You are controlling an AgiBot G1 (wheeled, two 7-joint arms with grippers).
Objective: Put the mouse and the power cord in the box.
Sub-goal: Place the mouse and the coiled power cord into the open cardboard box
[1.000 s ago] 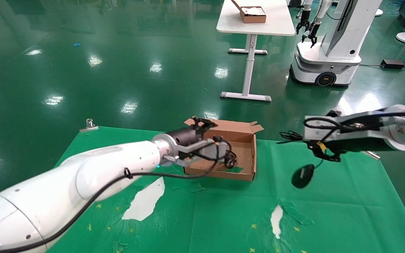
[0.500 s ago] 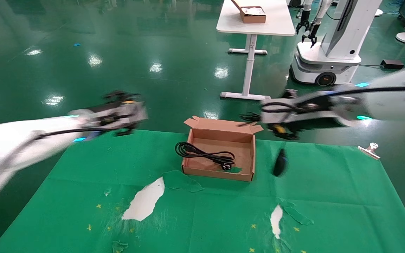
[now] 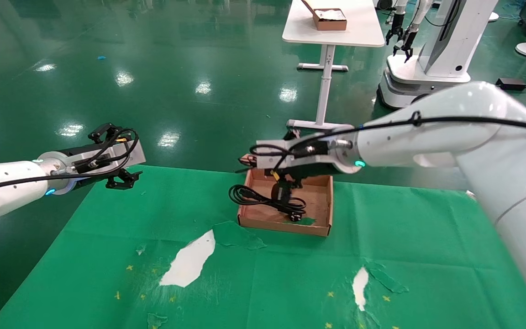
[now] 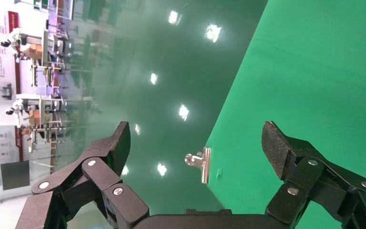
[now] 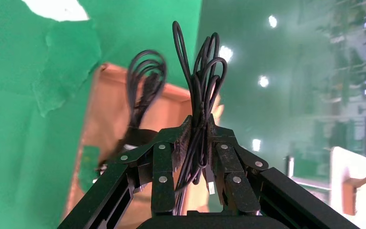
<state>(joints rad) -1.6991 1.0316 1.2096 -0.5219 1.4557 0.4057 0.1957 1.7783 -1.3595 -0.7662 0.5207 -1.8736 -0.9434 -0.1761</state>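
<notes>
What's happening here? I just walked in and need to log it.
The right gripper is shut on the mouse's bundled wire, holding the mouse over the box. The power cord already lies in the box, one loop hanging over its wall. The left gripper is open, off by the cloth's far left edge.

glossy green floor [image 3: 153, 68] (lamp reflections), white table [image 3: 336, 27]
</notes>
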